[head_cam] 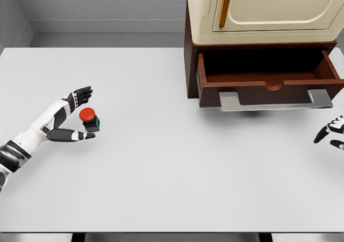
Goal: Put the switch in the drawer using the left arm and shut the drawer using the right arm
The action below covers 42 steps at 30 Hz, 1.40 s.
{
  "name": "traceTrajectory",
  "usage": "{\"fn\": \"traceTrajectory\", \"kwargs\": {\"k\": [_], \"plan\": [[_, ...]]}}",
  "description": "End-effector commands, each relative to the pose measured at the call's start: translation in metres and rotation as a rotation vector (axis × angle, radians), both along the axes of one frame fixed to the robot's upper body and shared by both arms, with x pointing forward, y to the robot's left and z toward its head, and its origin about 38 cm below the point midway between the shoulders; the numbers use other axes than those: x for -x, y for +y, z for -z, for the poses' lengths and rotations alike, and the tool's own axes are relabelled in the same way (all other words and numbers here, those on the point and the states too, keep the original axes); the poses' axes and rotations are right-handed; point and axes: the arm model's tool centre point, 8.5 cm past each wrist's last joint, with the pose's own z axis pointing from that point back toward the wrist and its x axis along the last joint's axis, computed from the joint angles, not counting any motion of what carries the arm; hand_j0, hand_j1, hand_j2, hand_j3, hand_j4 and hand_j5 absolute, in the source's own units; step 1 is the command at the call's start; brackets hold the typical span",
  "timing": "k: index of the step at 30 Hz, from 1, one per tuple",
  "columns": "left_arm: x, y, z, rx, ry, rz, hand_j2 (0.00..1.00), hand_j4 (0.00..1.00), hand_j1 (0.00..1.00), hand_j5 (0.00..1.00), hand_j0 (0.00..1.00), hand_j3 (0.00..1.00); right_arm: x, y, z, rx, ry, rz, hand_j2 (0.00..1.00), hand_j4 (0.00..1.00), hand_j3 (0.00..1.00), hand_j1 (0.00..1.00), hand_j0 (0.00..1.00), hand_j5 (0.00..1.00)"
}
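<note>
Head view, switch (89, 119) upright, red button up, left robot hand (71, 118) beside

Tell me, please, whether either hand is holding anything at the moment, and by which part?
Nothing is held. The open left hand brackets the red-topped switch on the table without closing on it; the right hand is empty.

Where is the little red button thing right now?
In the head view, the switch stands on the white table at the left, between the open thumb and fingers of the left hand, far from the open drawer at the upper right.
</note>
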Motion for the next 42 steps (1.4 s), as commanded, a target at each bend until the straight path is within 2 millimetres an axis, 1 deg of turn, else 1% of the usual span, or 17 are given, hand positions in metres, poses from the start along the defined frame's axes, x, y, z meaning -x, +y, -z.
{"fn": "traceTrajectory", "kwargs": {"k": [1,2,3,5,6,10,11,12,16,20,23,33,39,41,42], "plan": [[0.0,0.004,0.005,-0.004,0.015,-0.012,1.0,1.0,1.0,1.0,1.0,1.0,-0.001,0.001,-0.001,-0.002,0.004,-0.005,0.53,0.53,0.53,0.53,0.53,0.53],[0.0,0.004,0.007,-0.002,0.02,-0.013,1.0,1.0,1.0,1.0,1.0,1.0,-0.001,0.001,-0.001,-0.001,0.004,-0.005,0.53,0.53,0.53,0.53,0.53,0.53],[-0.001,-0.001,0.009,0.015,0.019,-0.016,1.0,1.0,1.0,1.0,1.0,1.0,-0.002,0.002,-0.002,-0.006,0.001,-0.007,0.53,0.53,0.53,0.53,0.53,0.53],[-0.001,0.001,0.013,0.012,0.03,-0.023,1.0,1.0,1.0,1.0,1.0,1.0,-0.003,0.002,-0.004,-0.003,-0.002,-0.009,0.53,0.53,0.53,0.53,0.53,0.53],[-0.001,0.0,0.015,0.02,0.034,-0.027,1.0,1.0,1.0,1.0,1.0,1.0,-0.006,0.001,-0.01,0.02,-0.008,-0.019,0.53,0.53,0.53,0.53,0.53,0.53],[-0.002,0.001,0.022,0.025,0.052,-0.043,1.0,1.0,1.0,1.0,1.0,1.0,-0.008,0.003,-0.011,0.026,-0.007,-0.028,0.53,0.53,0.53,0.53,0.53,0.53],[-0.004,-0.001,0.025,0.014,0.053,-0.044,1.0,1.0,1.0,1.0,1.0,1.0,-0.008,0.005,-0.009,0.024,0.001,-0.032,0.53,0.53,0.53,0.53,0.53,0.53],[-0.006,-0.004,0.026,0.001,0.049,-0.041,1.0,1.0,1.0,1.0,1.0,1.0,-0.01,0.005,-0.013,0.035,-0.004,-0.04,0.53,0.53,0.53,0.53,0.53,0.53],[-0.006,-0.003,0.026,0.0,0.049,-0.043,0.9,0.9,0.9,0.9,0.9,0.9,-0.01,0.006,-0.012,0.038,0.002,-0.044,0.54,0.54,0.54,0.54,0.54,0.54],[-0.005,-0.004,0.025,0.0,0.04,-0.039,0.74,0.74,0.74,0.74,0.74,0.74,-0.01,0.008,-0.007,0.034,0.014,-0.05,0.54,0.54,0.54,0.54,0.54,0.54],[-0.005,-0.005,0.023,0.001,0.024,-0.033,0.67,0.67,0.67,0.67,0.67,0.67,-0.01,0.008,-0.007,0.034,0.014,-0.05,0.54,0.54,0.54,0.54,0.54,0.54],[-0.005,-0.005,0.024,0.006,0.018,-0.035,0.65,0.65,0.65,0.65,0.65,0.65,-0.009,0.008,-0.005,0.034,0.021,-0.049,0.54,0.54,0.54,0.54,0.54,0.54],[-0.006,-0.004,0.021,0.009,0.013,-0.041,0.54,0.54,0.54,0.54,0.54,0.54,-0.009,0.008,-0.006,0.034,0.018,-0.051,0.54,0.54,0.54,0.54,0.54,0.54],[-0.007,-0.003,0.02,0.008,0.009,-0.041,0.47,0.47,0.47,0.47,0.47,0.47,-0.009,0.008,-0.006,0.034,0.019,-0.049,0.54,0.54,0.54,0.54,0.54,0.54],[-0.007,-0.003,0.02,0.01,0.008,-0.042,0.46,0.46,0.46,0.46,0.46,0.46,-0.009,0.008,-0.006,0.034,0.019,-0.049,0.54,0.54,0.54,0.54,0.54,0.54]]}}
